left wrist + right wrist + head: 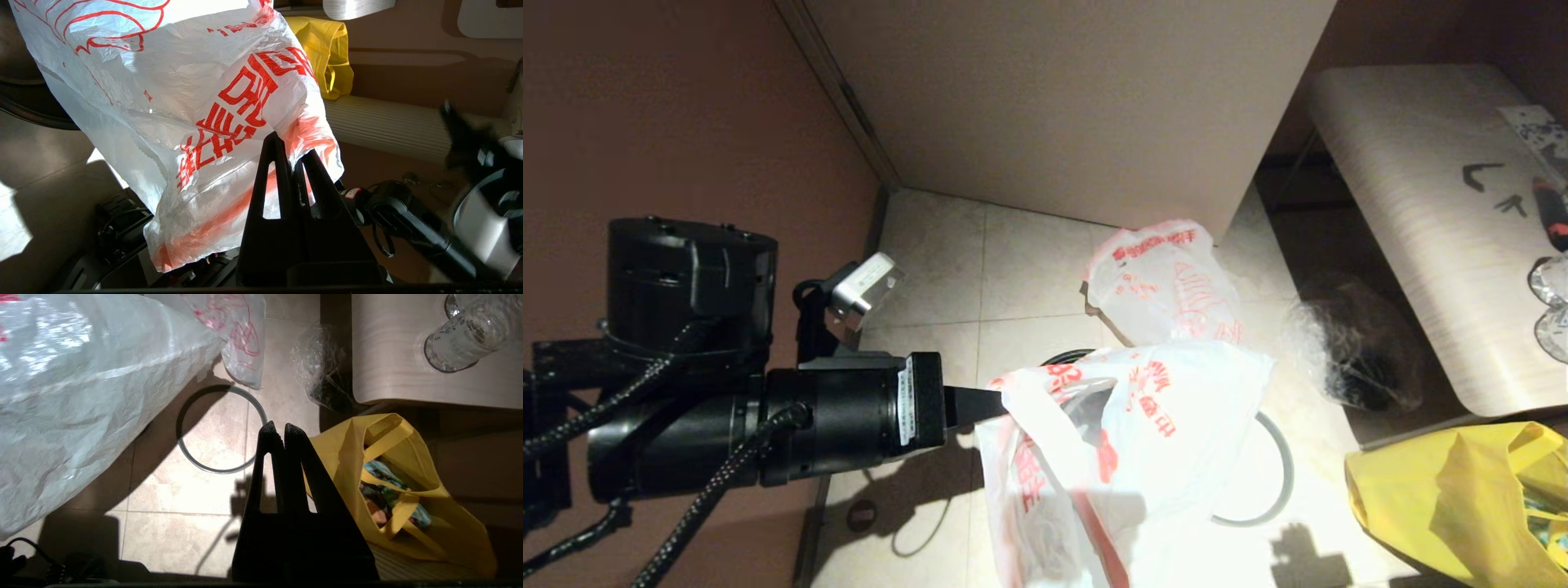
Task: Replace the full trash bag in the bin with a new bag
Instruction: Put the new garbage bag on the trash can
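My left gripper [995, 406] is shut on the edge of the new bag [1143, 425], a limp thin white bag with red print that hangs open in mid-air. In the left wrist view the black fingers [273, 163] pinch the new bag [184, 102]. It hides most of the bin; only a black arc of rim [1063, 358] shows. The full trash bag [1168, 282] sits lumpy on the floor by the cabinet. The grey ring [212, 470] lies flat on the tiles. My right gripper [278, 430] hovers shut and empty above the ring's edge.
A yellow bag [1462, 506] with colourful contents stands at the right, beside my right gripper. A clear-wrapped dark bundle [1347, 343] lies under a pale bench [1405, 204] holding glass bottles [457, 339]. A cabinet wall [1054, 106] stands behind.
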